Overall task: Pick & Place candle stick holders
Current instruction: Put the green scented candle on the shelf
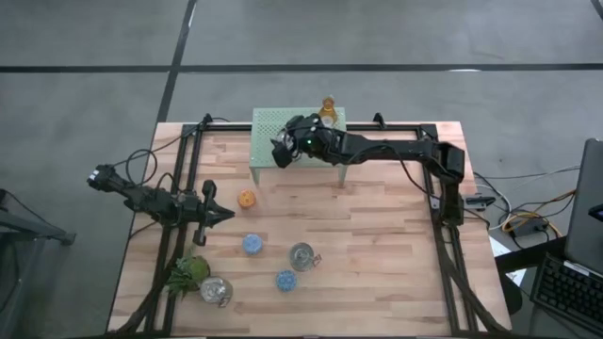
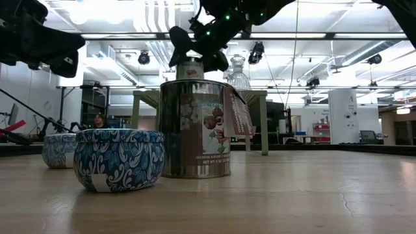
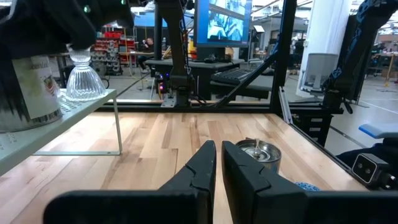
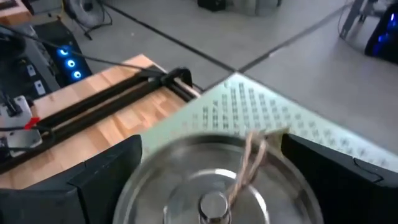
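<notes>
My right gripper (image 1: 283, 148) reaches over the pale-green mesh stand (image 1: 268, 127) and is shut on a silvery metal holder (image 4: 214, 186) with a knobbed lid. An amber glass holder (image 1: 328, 110) stands on the stand's far edge. On the table stand an orange holder (image 1: 247, 199), two blue ones (image 1: 252, 244) (image 1: 285, 280), a silvery one (image 1: 301, 255) and another (image 1: 216, 290) near the front left. My left gripper (image 1: 224, 215) is shut and empty, beside the orange holder. My right gripper has the silvery holder's round side wall (image 4: 140, 174) between its two fingers (image 4: 106, 180), one finger on each opposite side. The fingers come from above, slanting down. The holder is upright over the stand's top; its base rests on the stand.
A green leafy plant (image 1: 188, 273) lies at the front left. Black rails (image 1: 184, 188) run along the table's left and right sides. In the low view a labelled silvery tin (image 2: 195, 127) and a blue holder (image 2: 117, 159) stand close to the camera.
</notes>
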